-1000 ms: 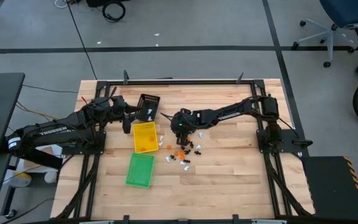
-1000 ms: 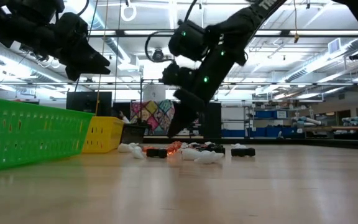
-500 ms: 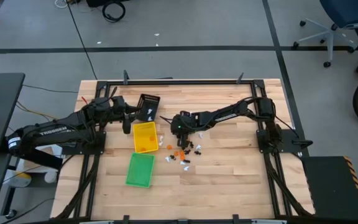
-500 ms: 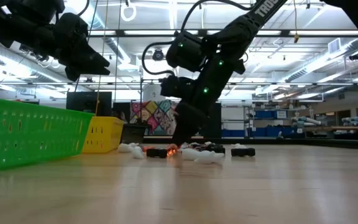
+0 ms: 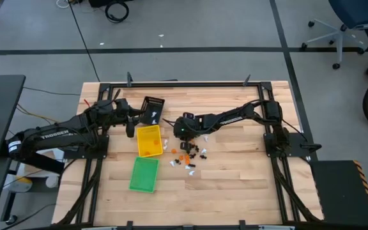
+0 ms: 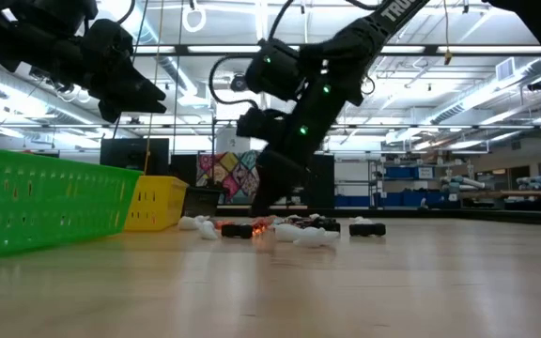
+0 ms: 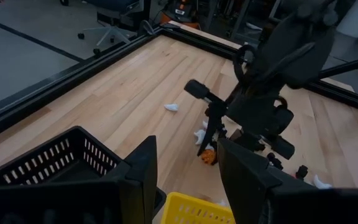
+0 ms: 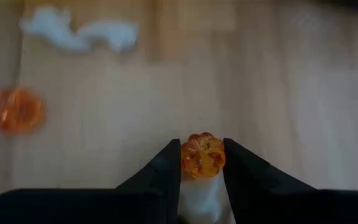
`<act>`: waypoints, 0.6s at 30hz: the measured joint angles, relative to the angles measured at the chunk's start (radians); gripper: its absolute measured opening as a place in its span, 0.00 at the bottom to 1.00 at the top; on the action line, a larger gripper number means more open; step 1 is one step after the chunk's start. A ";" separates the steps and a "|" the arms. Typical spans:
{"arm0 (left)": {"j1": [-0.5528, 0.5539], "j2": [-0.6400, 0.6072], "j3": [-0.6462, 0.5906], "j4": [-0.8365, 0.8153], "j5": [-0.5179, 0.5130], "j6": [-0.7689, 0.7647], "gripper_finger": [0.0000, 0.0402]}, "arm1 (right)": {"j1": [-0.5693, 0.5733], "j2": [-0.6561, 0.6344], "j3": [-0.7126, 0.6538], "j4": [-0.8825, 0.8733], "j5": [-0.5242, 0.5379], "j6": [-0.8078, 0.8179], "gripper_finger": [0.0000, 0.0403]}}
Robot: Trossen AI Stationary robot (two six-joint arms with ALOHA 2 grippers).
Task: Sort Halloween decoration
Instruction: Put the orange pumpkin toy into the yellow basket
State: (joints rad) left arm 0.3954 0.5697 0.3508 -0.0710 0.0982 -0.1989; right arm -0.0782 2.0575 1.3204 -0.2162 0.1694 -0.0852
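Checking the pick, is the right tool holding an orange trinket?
Yes, an orange trinket sits pinched between the right tool fingers.

trinkets (image 5: 188, 155): too small to identify | white blob (image 8: 79, 32): blurred

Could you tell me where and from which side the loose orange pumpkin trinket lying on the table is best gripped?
Take the loose orange pumpkin trinket across its rounded body, coming straight down from above. It lies on bare wood with space around it. The right claw already pinches an orange pumpkin this way.
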 joint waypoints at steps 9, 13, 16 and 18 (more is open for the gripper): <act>0.000 0.000 0.000 0.000 0.000 0.000 0.35 | 0.002 0.000 0.132 0.029 -0.045 -0.042 0.27; 0.000 0.000 0.000 0.001 0.000 0.002 0.35 | 0.011 0.000 0.148 0.151 -0.138 -0.042 0.27; 0.000 0.000 0.000 0.008 0.000 0.004 0.35 | 0.027 0.001 0.148 0.258 -0.199 -0.042 0.27; 0.000 0.000 0.000 0.009 0.000 0.004 0.35 | 0.040 0.019 0.147 0.352 -0.238 -0.032 0.28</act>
State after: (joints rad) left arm 0.3958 0.5694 0.3508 -0.0620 0.0982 -0.1951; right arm -0.0378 2.0761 1.4679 0.1356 -0.0684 -0.1172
